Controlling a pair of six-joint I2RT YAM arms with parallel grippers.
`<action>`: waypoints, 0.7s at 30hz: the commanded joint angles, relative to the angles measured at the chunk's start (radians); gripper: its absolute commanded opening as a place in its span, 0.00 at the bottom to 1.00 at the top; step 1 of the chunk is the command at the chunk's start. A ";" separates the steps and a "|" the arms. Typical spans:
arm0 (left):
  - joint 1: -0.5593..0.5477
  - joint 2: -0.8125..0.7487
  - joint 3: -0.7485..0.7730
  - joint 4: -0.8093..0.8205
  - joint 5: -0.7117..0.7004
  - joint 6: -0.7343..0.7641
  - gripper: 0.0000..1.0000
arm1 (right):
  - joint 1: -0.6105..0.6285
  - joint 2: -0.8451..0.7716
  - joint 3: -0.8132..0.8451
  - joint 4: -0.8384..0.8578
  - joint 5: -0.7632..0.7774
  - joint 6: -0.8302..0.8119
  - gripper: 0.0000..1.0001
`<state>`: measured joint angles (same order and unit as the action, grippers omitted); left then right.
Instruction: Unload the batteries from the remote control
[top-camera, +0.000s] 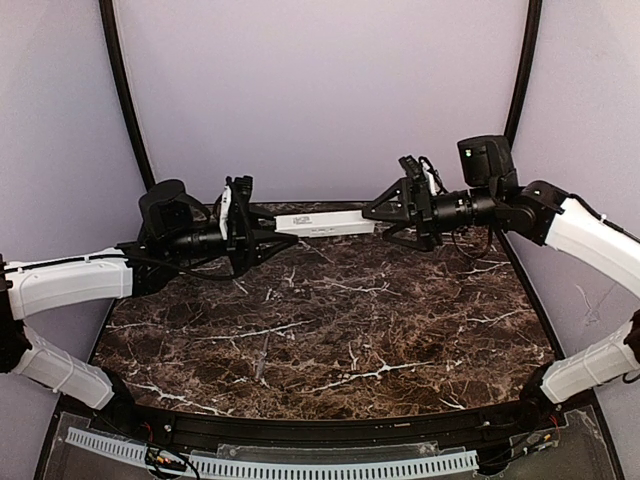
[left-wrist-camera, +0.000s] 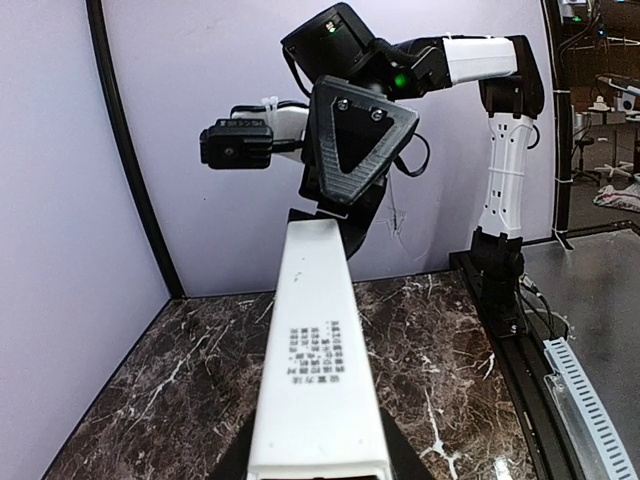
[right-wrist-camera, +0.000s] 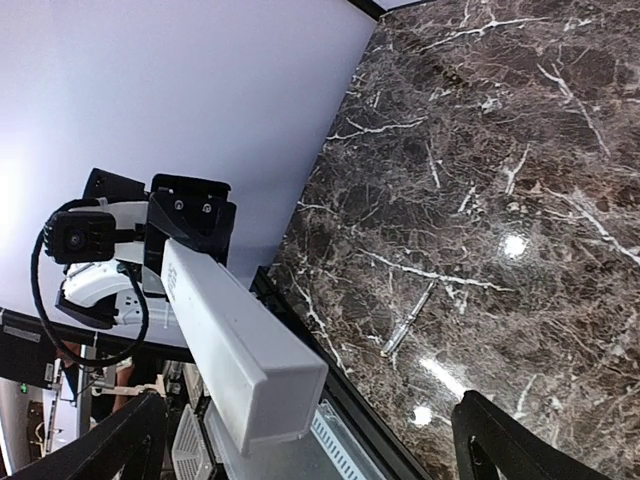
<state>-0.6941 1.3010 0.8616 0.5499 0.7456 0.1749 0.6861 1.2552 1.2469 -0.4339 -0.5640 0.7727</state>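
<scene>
The remote control (top-camera: 320, 222) hangs in the air above the far part of the marble table (top-camera: 330, 330), lying level between the two arms with its printed label facing up. The left gripper (top-camera: 272, 226) is clamped on its left end, jaws closed against its sides. The right gripper (top-camera: 378, 222) stands at the other end with its jaws spread wide; in the right wrist view the remote's square end sits between the two fingers (right-wrist-camera: 110, 440), closer to one of them, and whether it touches either I cannot tell. A pale back wall (top-camera: 320, 90) rises just behind the remote, with black curved poles (top-camera: 125, 100) at its edges. A white slotted cable track (top-camera: 300, 465) runs along the near edge by the arm bases.
</scene>
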 joint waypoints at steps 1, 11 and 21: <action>-0.002 -0.037 -0.037 0.089 0.044 -0.034 0.00 | -0.005 0.056 0.002 0.160 -0.123 0.117 0.99; -0.002 -0.042 -0.042 0.109 0.037 -0.061 0.00 | 0.001 0.150 0.039 0.259 -0.254 0.187 0.94; -0.002 -0.032 -0.042 0.123 0.047 -0.077 0.00 | 0.057 0.177 0.025 0.326 -0.312 0.187 0.69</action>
<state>-0.6941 1.2900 0.8265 0.6216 0.7708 0.1123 0.7185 1.4178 1.2671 -0.1669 -0.8341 0.9676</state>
